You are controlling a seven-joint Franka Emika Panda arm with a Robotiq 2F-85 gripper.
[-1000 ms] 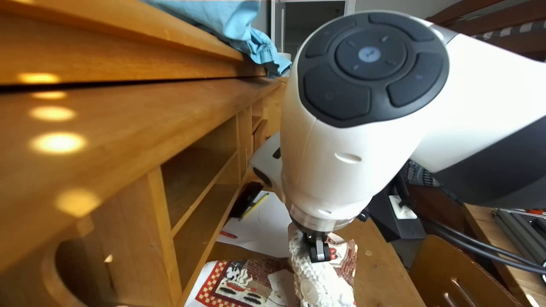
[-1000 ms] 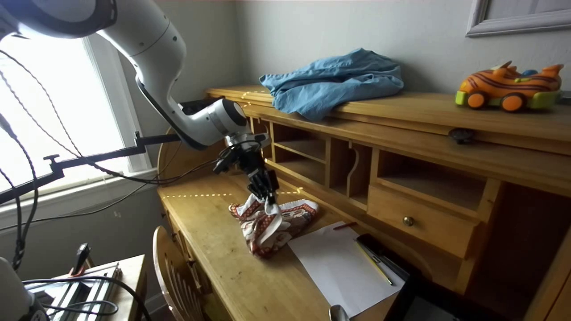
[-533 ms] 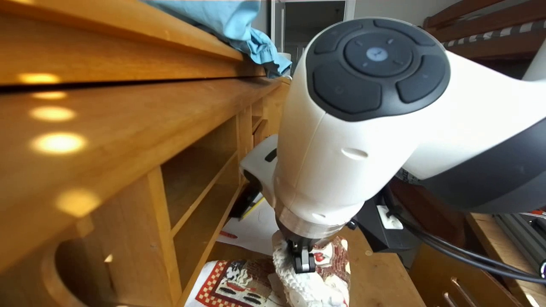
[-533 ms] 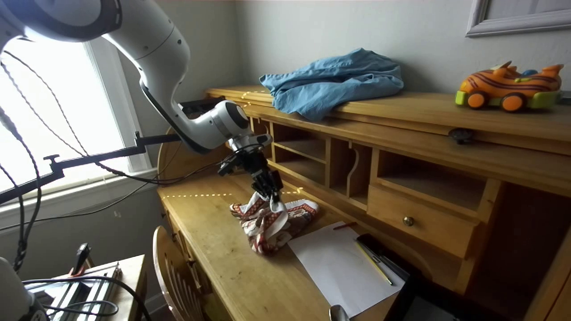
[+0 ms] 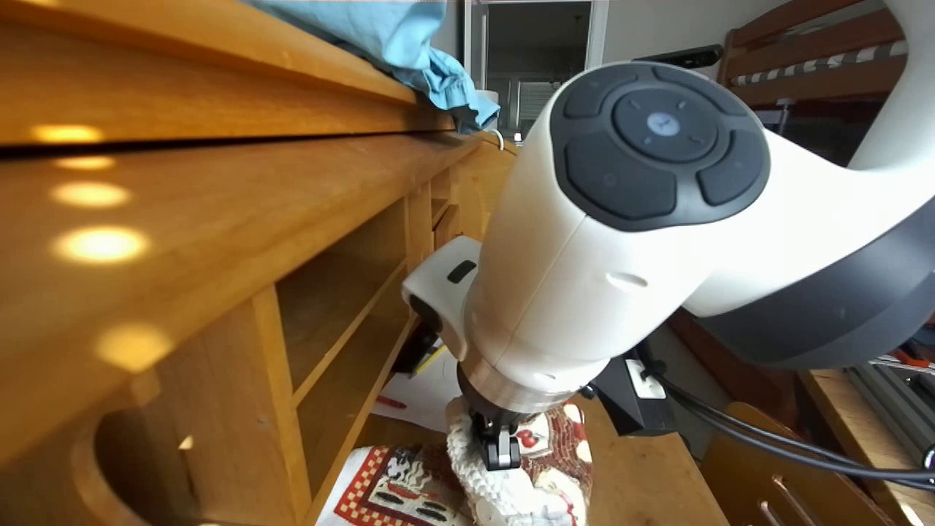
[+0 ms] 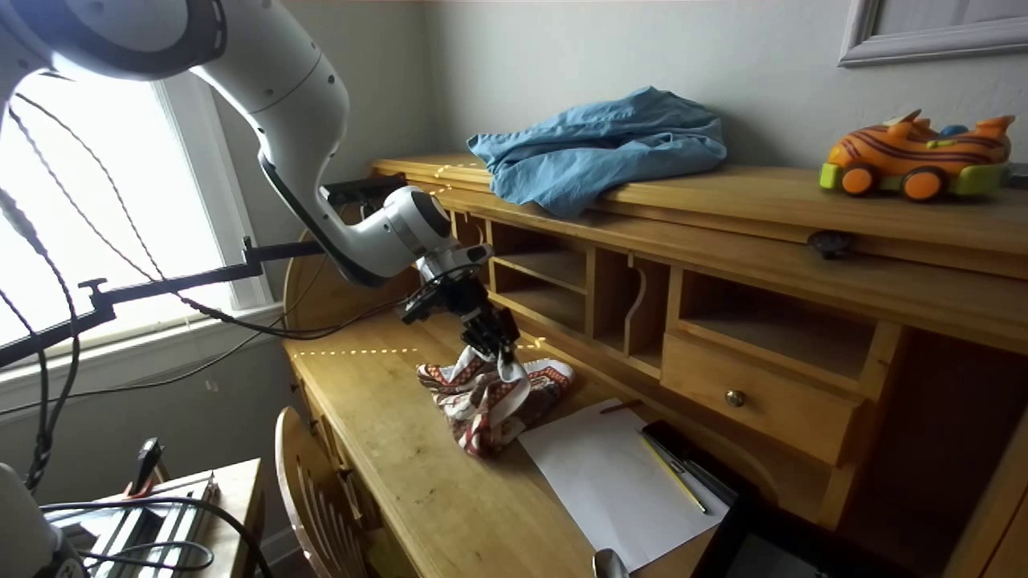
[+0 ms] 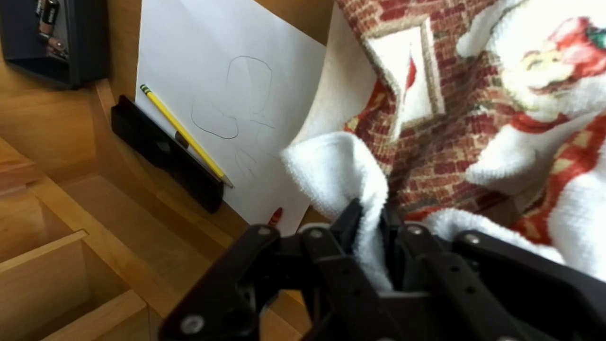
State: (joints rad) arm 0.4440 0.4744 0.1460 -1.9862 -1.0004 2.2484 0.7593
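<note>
A yellow pencil [image 7: 185,134] lies on white paper [image 7: 222,94].

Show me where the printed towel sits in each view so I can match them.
In an exterior view, the printed towel lies at bottom centre, below the white paper.
In an exterior view, the printed towel is just below centre, left of the white paper.
In the wrist view, the printed towel fills the upper right, one fold pinched between the fingers.
Shared landmark: the white paper, beside the printed towel in all three.
</note>
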